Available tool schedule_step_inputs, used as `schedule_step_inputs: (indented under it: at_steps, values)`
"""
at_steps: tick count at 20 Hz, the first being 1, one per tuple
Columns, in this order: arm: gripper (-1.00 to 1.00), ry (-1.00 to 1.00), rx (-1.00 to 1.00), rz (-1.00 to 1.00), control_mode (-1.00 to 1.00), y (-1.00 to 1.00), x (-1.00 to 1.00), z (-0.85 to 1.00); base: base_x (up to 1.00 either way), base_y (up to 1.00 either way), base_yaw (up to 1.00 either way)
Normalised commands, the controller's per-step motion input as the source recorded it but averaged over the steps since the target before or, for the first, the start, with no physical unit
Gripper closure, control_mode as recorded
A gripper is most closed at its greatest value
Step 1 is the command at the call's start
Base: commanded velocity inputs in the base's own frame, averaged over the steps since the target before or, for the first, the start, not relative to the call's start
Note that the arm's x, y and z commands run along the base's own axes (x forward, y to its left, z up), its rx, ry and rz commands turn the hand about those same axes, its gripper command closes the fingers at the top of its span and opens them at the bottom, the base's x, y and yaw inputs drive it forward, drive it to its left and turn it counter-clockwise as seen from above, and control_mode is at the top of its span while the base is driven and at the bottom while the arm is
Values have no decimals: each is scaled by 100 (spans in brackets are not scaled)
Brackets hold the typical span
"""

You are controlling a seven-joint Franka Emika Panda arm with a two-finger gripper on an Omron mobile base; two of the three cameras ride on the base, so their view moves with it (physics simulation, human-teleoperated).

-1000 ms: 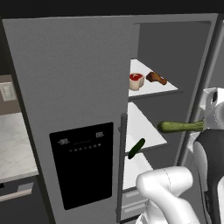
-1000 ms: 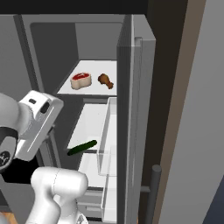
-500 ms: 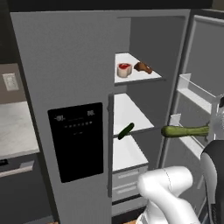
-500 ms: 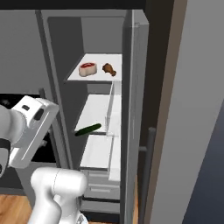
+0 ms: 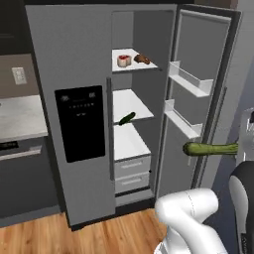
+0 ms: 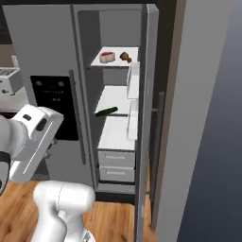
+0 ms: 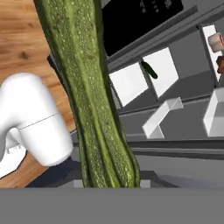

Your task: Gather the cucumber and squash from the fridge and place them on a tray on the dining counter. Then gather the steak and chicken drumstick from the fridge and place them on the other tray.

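Hand grasps the squash (image 7: 94,96) outside the open fridge (image 5: 74,99); cucumber (image 5: 127,118) on middle shelf.

No legible text or labels.

A home kitchen is shown: an opened fridge (image 5: 79,119) stocked with food, wood flooring (image 5: 99,238), and probably a countertop (image 5: 20,116).

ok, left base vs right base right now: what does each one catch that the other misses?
Left base alone: the squash held out level at the right edge, outside the fridge, plus the open door's bins face-on. Right base alone: a white appliance at the left edge. Both: the steak and chicken drumstick on the top shelf, the cucumber on the middle shelf.
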Motion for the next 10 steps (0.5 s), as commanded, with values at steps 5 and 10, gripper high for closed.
schedule_step_inputs:
  at_steps: [5,10]
  values:
    - [100,0,0,0,100,0,0,0,-47,42,61]
    - [100,0,0,0,100,0,0,0,4,0,100]
